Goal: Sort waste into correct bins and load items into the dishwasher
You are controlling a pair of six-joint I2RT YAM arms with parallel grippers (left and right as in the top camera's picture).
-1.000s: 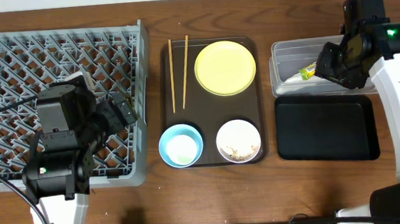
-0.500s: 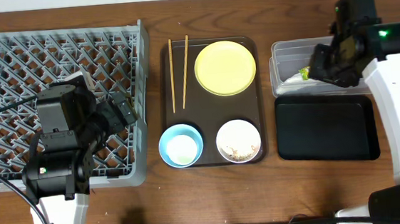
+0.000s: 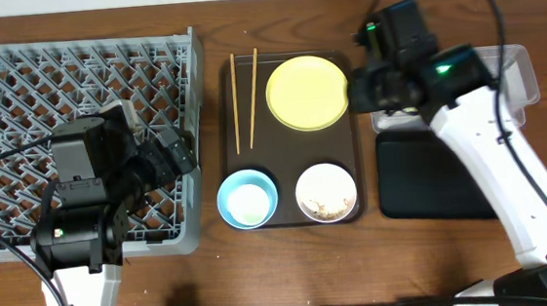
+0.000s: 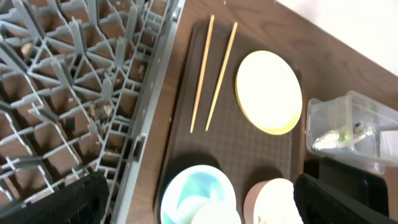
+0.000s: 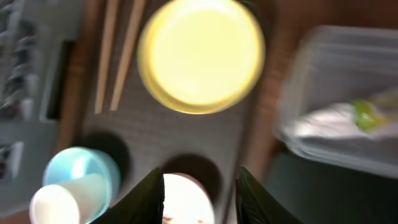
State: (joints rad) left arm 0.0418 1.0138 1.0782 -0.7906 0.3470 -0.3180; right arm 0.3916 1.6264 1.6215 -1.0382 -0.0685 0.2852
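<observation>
Now the right claw (image 5: pixel 200 186), partly open and empty, has swung from the clear tub (image 5: pixel 311 68) at upper right to beside the yellow plate (image 3: pixel 308 92). The wrapper (image 5: pixel 368 107) and napkin (image 5: pixel 323 127) lie inside the tub, so dishes likely come next. The left claw (image 4: pixel 199 205) gapes empty.

Dish rack (image 4: pixel 74 81) fills the left of the frame, with brown specks on its lattice. Serving tray (image 4: pixel 249 155) at centre on the table (image 4: pixel 267 25): chopsticks (image 4: pixel 202 73) side by side upper left, yellow plate (image 4: pixel 268 91) upper right, light-blue bowl (image 4: pixel 186 186) at the bottom with white cup (image 4: pixel 214 214) inside, white bowl (image 4: pixel 273 200) just right of it. Clear tub (image 4: pixel 348 106) at the right edge holds wrapper (image 4: pixel 357 129) and napkin (image 4: pixel 329 140). Left end effector (image 4: pixel 199 186): dark fingers (image 4: pixel 62 202) in both lower corners, wide apart.
</observation>
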